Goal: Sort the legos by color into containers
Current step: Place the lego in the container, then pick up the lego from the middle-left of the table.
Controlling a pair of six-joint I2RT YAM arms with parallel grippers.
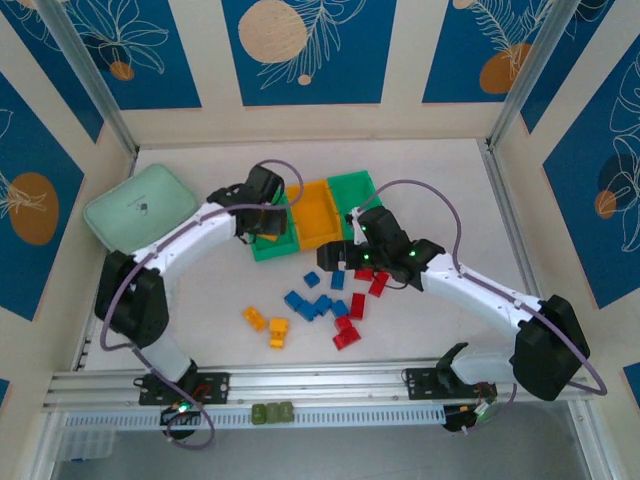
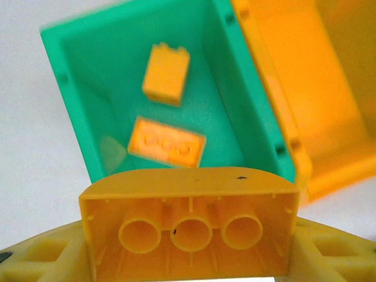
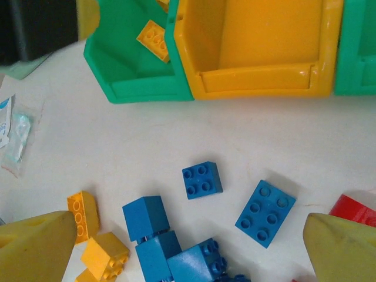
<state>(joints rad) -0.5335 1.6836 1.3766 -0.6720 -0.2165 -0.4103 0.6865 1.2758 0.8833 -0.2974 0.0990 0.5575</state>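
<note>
left gripper (image 2: 188, 261) is clamped on a yellow brick (image 2: 188, 217) (hollow underside to the camera) above the left green bin (image 2: 76, 76), where two yellow bricks (image 2: 167, 143) lie. right gripper (image 3: 188, 249) hangs spread wide, empty, over blue bricks (image 3: 202, 179) on the table (image 3: 117, 147), near the orange bin (image 3: 258, 76); red bricks (image 1: 357, 306) lie close by.

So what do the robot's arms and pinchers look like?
The left arm and right arm are white tubes with chunky black joints. A thin purple-grey cable loops over each one. The fingers are yellow plastic wedges on both, left and right.
</note>
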